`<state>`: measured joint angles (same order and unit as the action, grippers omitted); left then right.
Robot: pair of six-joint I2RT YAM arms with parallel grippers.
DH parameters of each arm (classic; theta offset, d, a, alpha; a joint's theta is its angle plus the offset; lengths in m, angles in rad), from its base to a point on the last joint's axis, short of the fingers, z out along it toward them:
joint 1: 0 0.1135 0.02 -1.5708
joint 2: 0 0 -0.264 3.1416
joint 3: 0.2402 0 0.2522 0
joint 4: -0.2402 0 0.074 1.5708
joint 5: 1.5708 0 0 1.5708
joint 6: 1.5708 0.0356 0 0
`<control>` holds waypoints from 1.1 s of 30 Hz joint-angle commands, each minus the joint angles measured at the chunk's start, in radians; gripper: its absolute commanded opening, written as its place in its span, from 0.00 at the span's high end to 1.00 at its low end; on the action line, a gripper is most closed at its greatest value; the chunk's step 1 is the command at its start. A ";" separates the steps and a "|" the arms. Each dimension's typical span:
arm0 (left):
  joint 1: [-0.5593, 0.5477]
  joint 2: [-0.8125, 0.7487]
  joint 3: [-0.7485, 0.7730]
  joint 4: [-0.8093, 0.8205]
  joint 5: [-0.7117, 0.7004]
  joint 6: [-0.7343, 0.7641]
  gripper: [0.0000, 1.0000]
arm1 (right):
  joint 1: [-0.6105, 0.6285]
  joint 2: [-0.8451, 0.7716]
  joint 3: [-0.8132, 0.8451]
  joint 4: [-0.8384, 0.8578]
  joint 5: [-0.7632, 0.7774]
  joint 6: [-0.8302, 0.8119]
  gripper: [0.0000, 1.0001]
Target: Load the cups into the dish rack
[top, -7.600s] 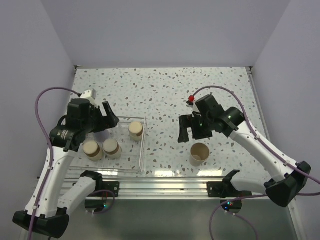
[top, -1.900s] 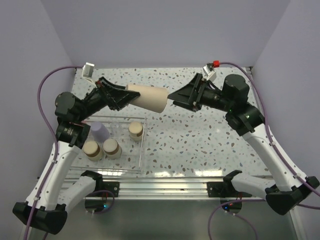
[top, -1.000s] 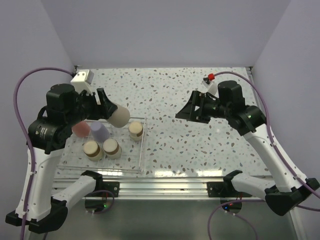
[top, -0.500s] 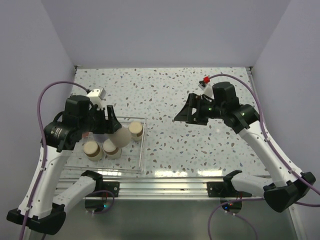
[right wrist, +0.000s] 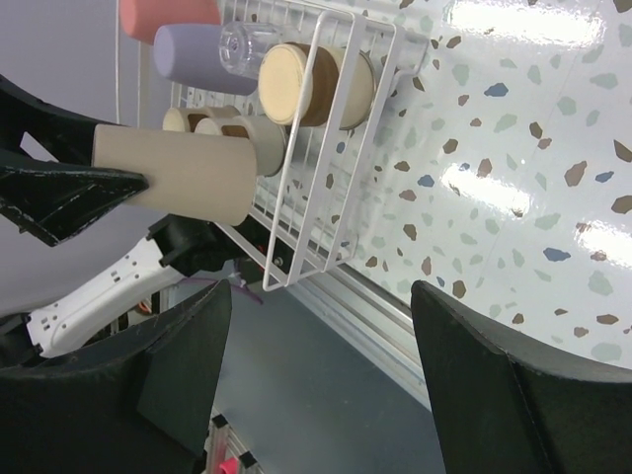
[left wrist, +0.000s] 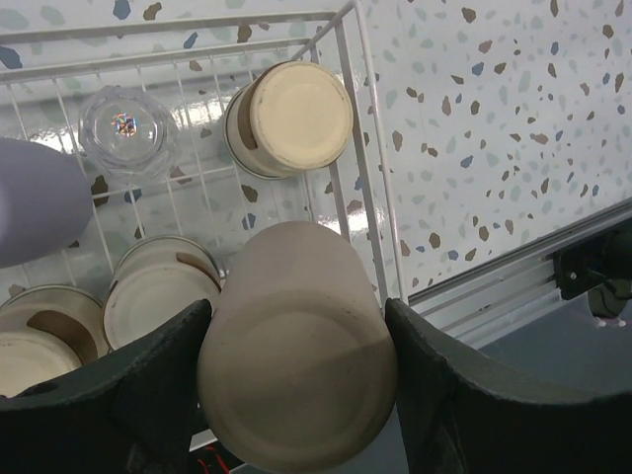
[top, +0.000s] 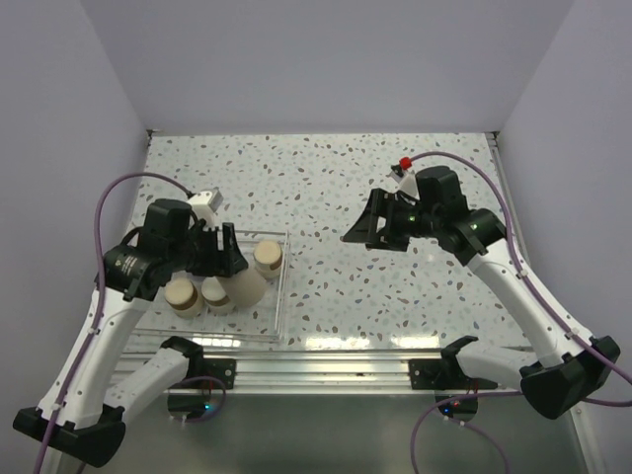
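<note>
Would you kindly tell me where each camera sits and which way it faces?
Top external: above, behind the robot, looking down on the table; both arms show.
Left wrist: looks down into the dish rack; left gripper holds the beige cup.
Right wrist: looks across at the rack; open right gripper shows.
All share that cup.

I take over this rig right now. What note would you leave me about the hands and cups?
Left hand: closed on a beige cup, held over the dish rack near its right wall, not set down.
Right hand: open, empty, above the table.
In rack: coral cup, lavender cup, clear cup, three banded cups.
Left to do: place the beige cup, release it.
</note>
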<state>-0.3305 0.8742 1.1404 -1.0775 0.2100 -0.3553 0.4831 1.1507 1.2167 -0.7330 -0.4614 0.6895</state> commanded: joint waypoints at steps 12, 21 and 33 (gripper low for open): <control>-0.018 -0.049 -0.097 0.065 0.005 0.012 1.00 | -0.003 -0.026 -0.029 0.057 0.010 0.035 0.23; -0.030 -0.070 -0.168 0.128 0.019 -0.019 1.00 | -0.003 -0.028 -0.043 0.066 0.009 0.039 0.23; -0.068 -0.024 -0.241 0.268 -0.072 -0.024 1.00 | -0.003 -0.025 -0.042 0.058 0.018 0.019 0.21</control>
<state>-0.3851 0.8356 0.9154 -0.8993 0.1776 -0.3828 0.4831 1.1431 1.1645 -0.7013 -0.4606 0.7212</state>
